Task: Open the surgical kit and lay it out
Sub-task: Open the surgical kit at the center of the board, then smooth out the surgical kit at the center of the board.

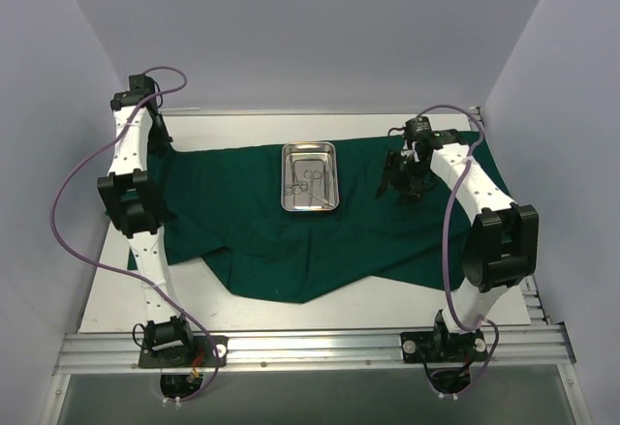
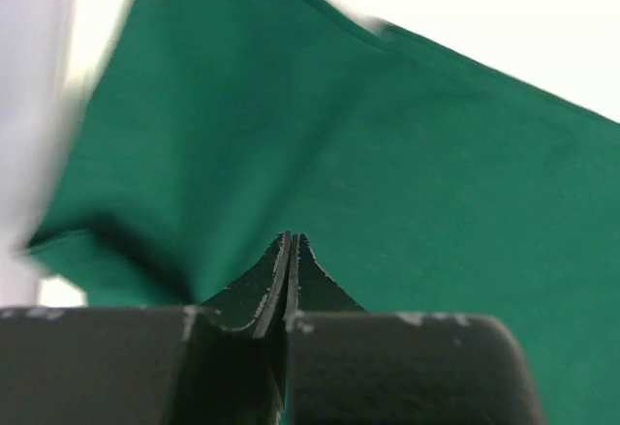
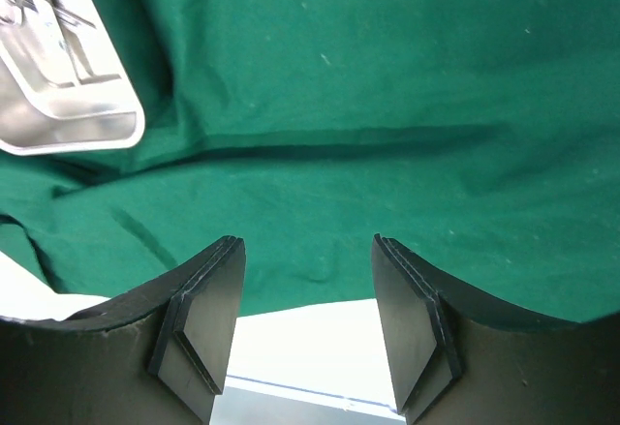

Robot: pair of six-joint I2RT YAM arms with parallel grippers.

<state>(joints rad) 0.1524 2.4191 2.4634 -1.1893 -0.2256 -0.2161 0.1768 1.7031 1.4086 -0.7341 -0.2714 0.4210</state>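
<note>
Progress is judged at approx. the halfway mark: the green drape (image 1: 291,251) is seen opened out across the table (image 1: 116,299), w/ the steel tray (image 1: 285,178) uncovered and set on it, toward the centre-far part. Ring-handled instruments (image 1: 308,181) are seen lying inside the tray, overlapped; none is placed out on the cloth. The drape is not fully flat: creases are seen toward its near edge, which is drawn into an uneven point.

L end effector (image 2: 292,239) is shown w/ pads pressed together, close over the drape's L far portion. Whether a fold of cloth is caught between them cannot be told, since that wrist view is blurred. R end effector (image 3: 308,251) is held w/ fingers apart and nothing between them, just above the drape's R side, w/ the tray off to its L.

Work left, as judged: the cloth is to be smoothed, esp. at the near edge, then the instruments are to be lifted out and set side by side on the drape
</note>
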